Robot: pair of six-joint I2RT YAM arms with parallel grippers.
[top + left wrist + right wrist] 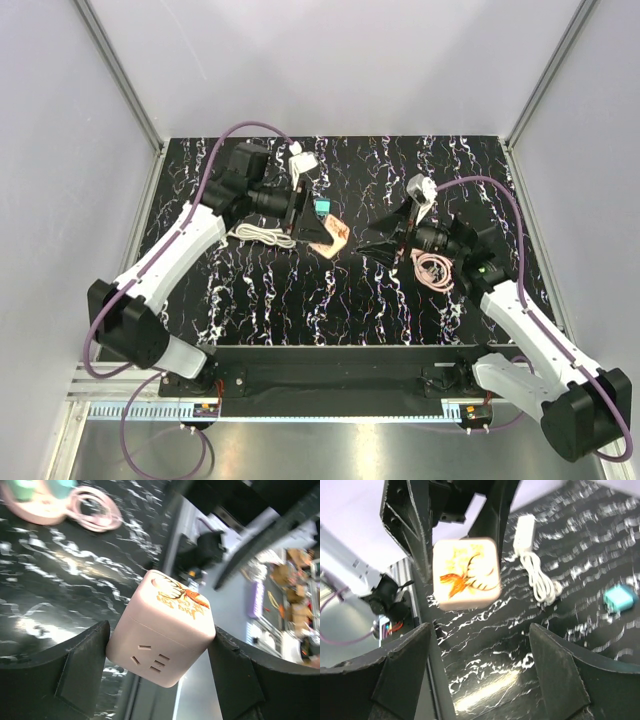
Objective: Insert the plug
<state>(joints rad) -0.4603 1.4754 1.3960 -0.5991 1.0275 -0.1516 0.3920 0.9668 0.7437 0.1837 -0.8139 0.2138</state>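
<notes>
Black worktop (250, 310) veined with white, boxed in by pale walls. Near its middle, apparently raised off the surface: pink cube-shaped plastic socket adapter (165, 625), an orange-and-gold winged motif printed on one face, slotted outlets on another. Clamped, tilted, between both fingers of left gripper (159, 642), touching on either side. Right gripper (480, 630) at 3 o'clock of the cube, spread wide, holding nothing, aimed at the printed face.

Step in hand, by judgement: socket picked up and presented, plug not yet fetched. Two candidates:
- coiled pink cable (432, 268), lying at 4 o'clock of the cube, partly under the right arm
- looped white cable with long white block (532, 555), lying at 9 o'clock, beside the left arm

Likelier the pink one, matching in colour and nearer the free gripper, though not certain.

Next move calls for:
- bringing the right gripper across to the cube
- closing on it so that the left can let go
- lining the prongs up with the slotted face, which looks toward the left wrist camera and away from the right one, so probably turning the cube too

Hard to make out:
- No prongs visible on either cable, and the pink coil's ends lost beneath the arm.
- Small teal block (322, 208) at 12 o'clock of the cube, purpose unclear.
- Far side of the left wrist view blurred and cut off.
</notes>
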